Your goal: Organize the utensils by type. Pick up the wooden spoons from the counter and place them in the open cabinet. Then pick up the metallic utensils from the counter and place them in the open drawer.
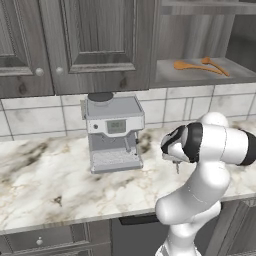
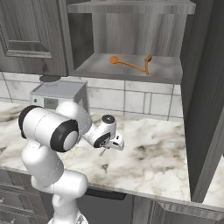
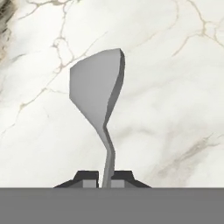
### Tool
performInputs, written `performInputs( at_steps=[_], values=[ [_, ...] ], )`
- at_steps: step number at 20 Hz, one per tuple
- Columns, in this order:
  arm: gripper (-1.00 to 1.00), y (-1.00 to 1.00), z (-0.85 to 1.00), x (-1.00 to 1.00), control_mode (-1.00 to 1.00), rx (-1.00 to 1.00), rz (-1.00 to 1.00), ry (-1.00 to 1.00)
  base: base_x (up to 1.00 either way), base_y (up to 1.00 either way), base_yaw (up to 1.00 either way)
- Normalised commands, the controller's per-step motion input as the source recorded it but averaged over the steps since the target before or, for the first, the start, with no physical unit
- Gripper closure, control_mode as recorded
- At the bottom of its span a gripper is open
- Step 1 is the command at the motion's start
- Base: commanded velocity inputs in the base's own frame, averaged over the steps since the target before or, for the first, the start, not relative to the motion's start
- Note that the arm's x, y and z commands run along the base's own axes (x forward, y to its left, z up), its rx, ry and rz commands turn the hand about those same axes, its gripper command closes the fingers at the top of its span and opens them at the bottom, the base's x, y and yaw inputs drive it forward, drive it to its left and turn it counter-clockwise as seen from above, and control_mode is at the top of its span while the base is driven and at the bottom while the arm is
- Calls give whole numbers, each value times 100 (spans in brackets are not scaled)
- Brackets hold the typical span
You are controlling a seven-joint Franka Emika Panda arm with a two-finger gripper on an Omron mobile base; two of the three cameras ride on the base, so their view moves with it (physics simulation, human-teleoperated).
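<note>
Closest to us in the hand view, the two dark fingertips press against either side of a thin grey handle, so the gripper is pinching a metallic spoon. We see its grey bowl standing out ahead of the fingers, over the pale veined counter beneath.

From the left base view we find the gripper pointing down above the marble, just right of the espresso machine, with a small sliver of the spoon hanging under it. We think the spoon is lifted clear of the counter, though the view is too coarse to be sure. The right base view shows the same hand above the worktop, with a thin grey bit below it.

Up in the open cabinet, we see both wooden spoons lying on the shelf, their handles meeting at one end; in the right base view they form a shallow V on the grey shelf.
</note>
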Motion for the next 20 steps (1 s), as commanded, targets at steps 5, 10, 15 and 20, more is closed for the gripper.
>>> performInputs(
  at_steps=[5,10,15,20],
  values=[
    [100,0,-2,-40,-100,0,-11,-5,0,0,0],
    [100,0,22,-19,-100,-2,-2,-5,0,0,0],
    [100,-2,99,0,-100,0,0,0,0,0,0],
    [100,-3,100,0,-100,1,0,3,0,0,0]
  ],
)
